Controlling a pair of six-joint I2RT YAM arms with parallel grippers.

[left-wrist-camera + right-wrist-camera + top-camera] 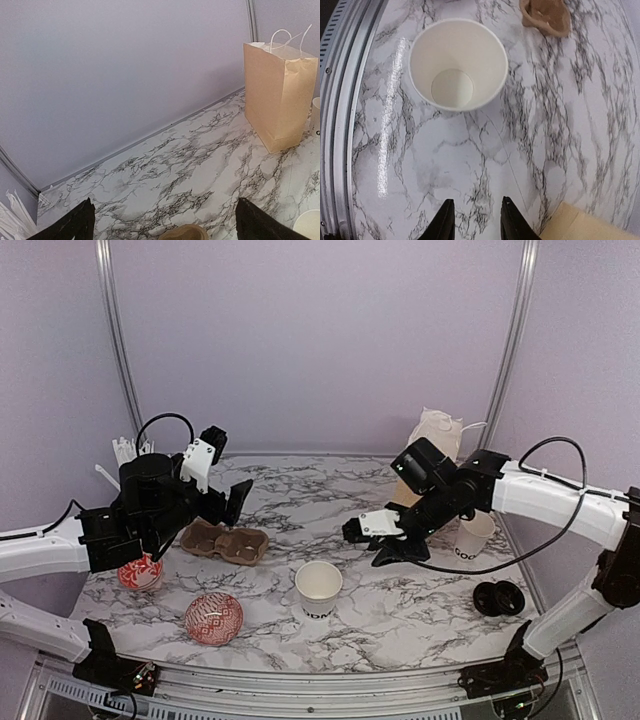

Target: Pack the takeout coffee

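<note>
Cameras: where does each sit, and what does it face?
Top external: above, behind; faces the table; left arm, right arm show.
Left wrist: on left arm; faces far wall, paper bag; open left claw shows.
Right wrist: on right arm; faces down at empty cup; right claw shows.
Shared: top and right wrist see that cup.

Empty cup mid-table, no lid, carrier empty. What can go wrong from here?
1. The cup is lidless paper; a hard pinch by the right gripper, closing nearby, could crush or tip it.
2. The second cup stands close by the right arm; a swing may knock it.
3. The patterned bowl sits beside the carrier under the left arm; reaching in might nudge it.
</note>
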